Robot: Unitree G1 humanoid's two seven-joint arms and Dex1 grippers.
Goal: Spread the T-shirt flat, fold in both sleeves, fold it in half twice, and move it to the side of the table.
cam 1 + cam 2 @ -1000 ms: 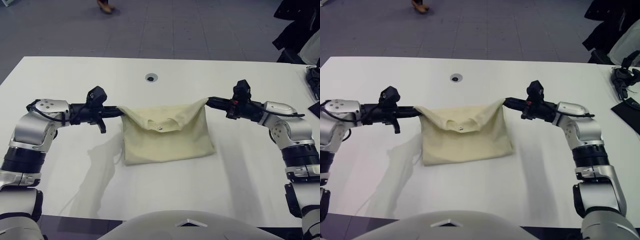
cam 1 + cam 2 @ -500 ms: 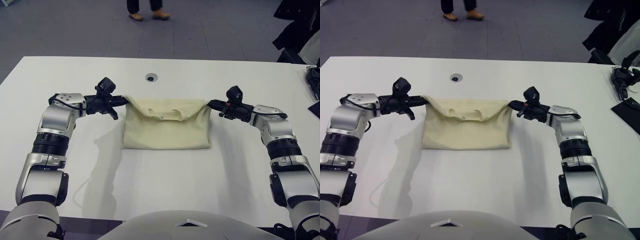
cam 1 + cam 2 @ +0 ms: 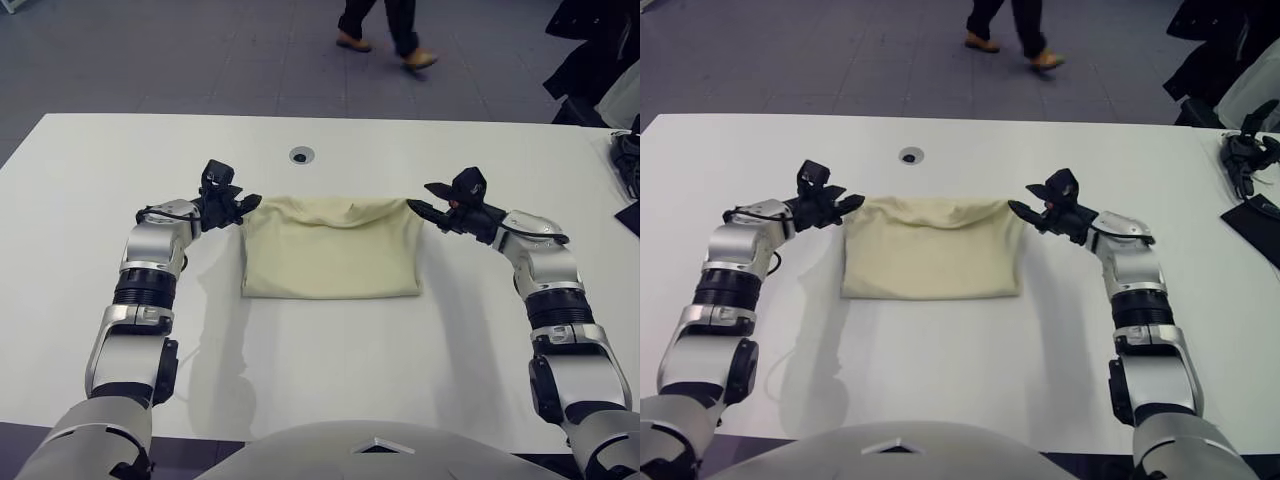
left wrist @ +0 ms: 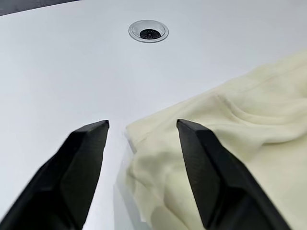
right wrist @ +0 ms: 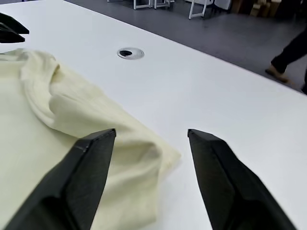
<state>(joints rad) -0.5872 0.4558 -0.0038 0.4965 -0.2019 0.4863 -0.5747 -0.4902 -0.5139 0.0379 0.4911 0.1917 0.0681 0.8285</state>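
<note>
The pale yellow T-shirt [image 3: 330, 250] lies folded as a flat rectangle in the middle of the white table [image 3: 320, 380]. My left gripper [image 3: 250, 204] is at its far left corner, low over the table and open. In the left wrist view that corner of the T-shirt [image 4: 230, 129] lies loose between the spread fingers of the left gripper [image 4: 143, 123]. At the far right corner my right gripper [image 3: 421, 198] is open too. The right wrist view shows the right gripper [image 5: 151, 130] apart over the cloth's rumpled edge [image 5: 57, 129], holding nothing.
A round cable grommet [image 3: 302, 155] sits in the table just beyond the T-shirt. Dark cables and a black flat item [image 3: 1250, 180] lie at the table's far right edge. Bare table surrounds the shirt on the near, left and right sides.
Both grippers carried the shirt's raised top edge down and away from me onto the table, then opened and let go. The shirt now lies flat.
</note>
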